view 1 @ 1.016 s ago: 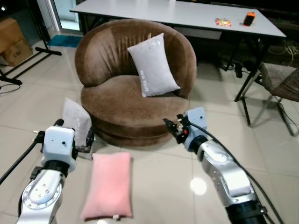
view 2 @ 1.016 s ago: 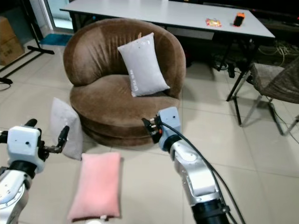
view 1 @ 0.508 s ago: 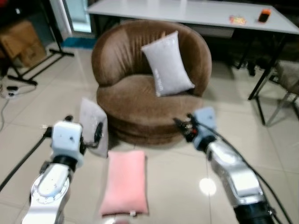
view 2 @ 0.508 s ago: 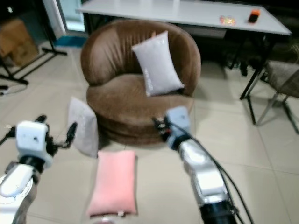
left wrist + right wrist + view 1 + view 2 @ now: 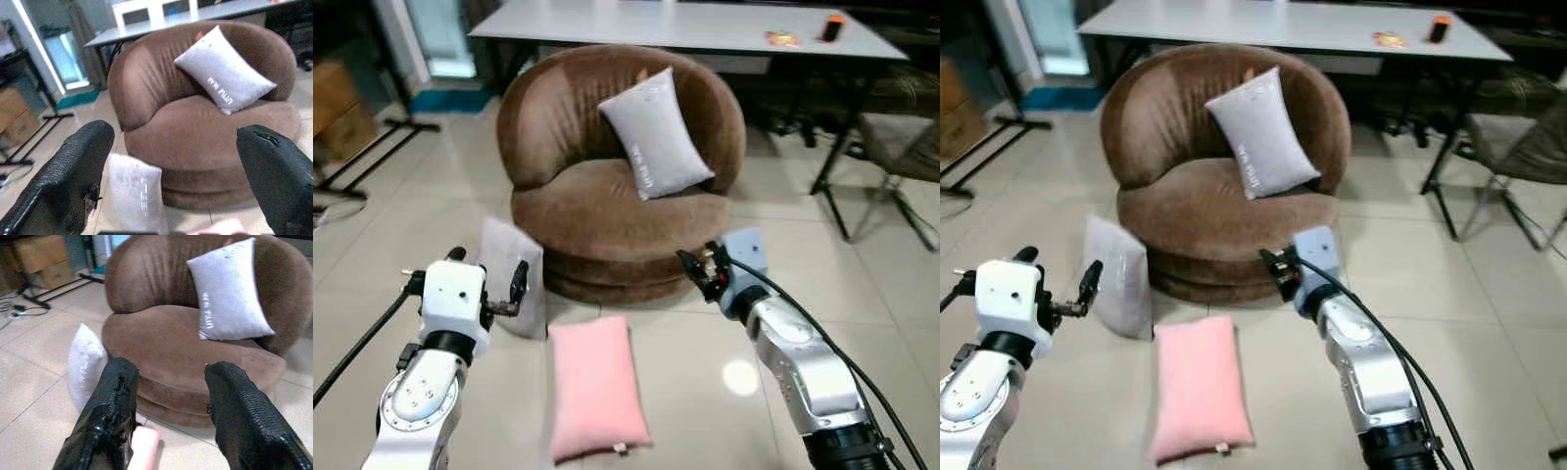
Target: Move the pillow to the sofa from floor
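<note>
On the tiles before the brown sofa (image 5: 607,166) lies a pink pillow (image 5: 595,387), a grey pillow (image 5: 512,275) leaning on the sofa's base beside it. Another grey cushion (image 5: 656,135) sits on the seat. Left gripper (image 5: 489,289) and right gripper (image 5: 697,270) hover spread, empty; table (image 5: 685,24) behind.

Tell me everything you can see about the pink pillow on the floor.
The pink pillow is a plain, soft-looking rectangular cushion lying flat on the pale tiled floor, its long side running away from the robot. A small tag shows at its near edge. It sits just in front of the brown round sofa, beside a grey pillow leaning on the sofa base. Nothing grips it.
</note>
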### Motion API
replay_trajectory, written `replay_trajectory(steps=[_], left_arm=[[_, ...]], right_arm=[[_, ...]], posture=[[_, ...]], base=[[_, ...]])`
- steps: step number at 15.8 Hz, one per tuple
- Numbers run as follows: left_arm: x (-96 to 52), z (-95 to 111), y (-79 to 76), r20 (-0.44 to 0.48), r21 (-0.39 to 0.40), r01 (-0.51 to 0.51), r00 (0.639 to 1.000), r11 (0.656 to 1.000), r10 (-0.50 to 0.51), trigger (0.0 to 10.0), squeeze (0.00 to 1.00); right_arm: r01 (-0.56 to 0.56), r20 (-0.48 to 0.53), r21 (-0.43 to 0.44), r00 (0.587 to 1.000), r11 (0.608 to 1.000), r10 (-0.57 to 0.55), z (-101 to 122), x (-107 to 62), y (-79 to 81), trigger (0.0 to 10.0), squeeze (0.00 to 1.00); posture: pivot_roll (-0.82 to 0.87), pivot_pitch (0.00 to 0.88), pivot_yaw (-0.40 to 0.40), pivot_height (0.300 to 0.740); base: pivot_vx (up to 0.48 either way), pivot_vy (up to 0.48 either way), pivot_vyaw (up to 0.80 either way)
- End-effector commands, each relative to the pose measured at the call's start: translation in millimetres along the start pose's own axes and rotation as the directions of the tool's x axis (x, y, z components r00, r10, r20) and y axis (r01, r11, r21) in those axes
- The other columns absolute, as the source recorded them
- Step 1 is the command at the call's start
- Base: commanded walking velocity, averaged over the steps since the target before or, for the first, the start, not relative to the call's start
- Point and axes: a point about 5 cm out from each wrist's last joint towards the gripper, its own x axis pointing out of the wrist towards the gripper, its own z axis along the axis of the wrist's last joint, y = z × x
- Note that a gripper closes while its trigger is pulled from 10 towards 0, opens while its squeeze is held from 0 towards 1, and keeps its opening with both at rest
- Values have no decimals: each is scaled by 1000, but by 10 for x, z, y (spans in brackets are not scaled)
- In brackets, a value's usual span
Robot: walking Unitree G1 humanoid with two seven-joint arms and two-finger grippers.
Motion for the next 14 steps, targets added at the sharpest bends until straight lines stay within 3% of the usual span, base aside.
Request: replay_trajectory(steps=[1,9,14], left_arm=[[3,3,38,-1,13,-12,1000,1000,12,10000,0],[-22,-6,46,0,16,-20,1000,1000,20,10000,0],[-17,2,68,0,20,-23,1000,1000,23,10000,0]], right_arm=[[-24,21,-8,999,1000,24,56,21,59,10000,0],[-48,20,-18,999,999,48,48,32,82,10000,0],[-53,29,-10,998,999,53,61,45,93,10000,0]], posture=[[58,0,-17,740],[69,0,-28,740],[72,0,-21,740]], base=[[0,386,-800],[0,386,-766],[0,386,0]])
